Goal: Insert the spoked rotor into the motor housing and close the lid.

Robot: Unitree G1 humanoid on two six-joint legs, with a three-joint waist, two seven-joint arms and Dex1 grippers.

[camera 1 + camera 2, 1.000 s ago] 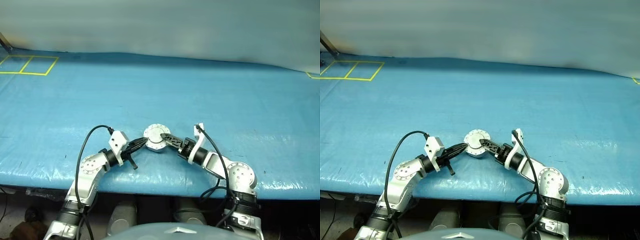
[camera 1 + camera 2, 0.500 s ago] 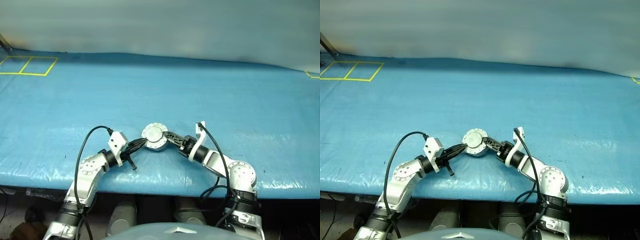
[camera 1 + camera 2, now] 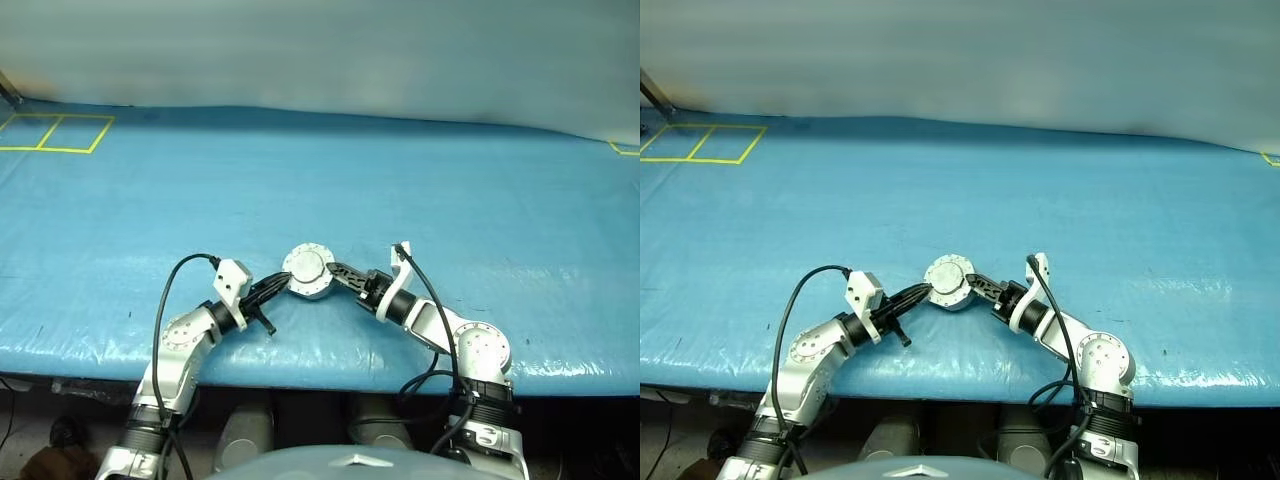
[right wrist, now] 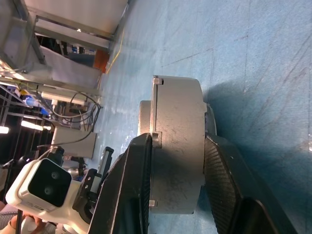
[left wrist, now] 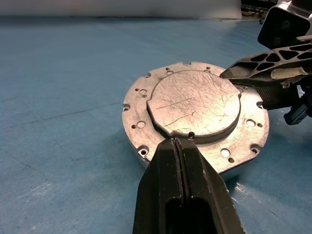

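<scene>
**Housing pinched between both tools**

Motor housing (image 3: pixel 307 272) sits on tabletop (image 3: pixel 450 190), lid (image 5: pixel 194 101) down flat. Right tool (image 4: pixel 175 183) clamps it top-to-bottom; left tool (image 5: pixel 179 146), fingers together, touches lid edge opposite.

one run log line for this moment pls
stage: lid closed on motor housing | left gripper: shut, tip at lid edge | right gripper: clamps housing top and bottom | on blue table
</scene>
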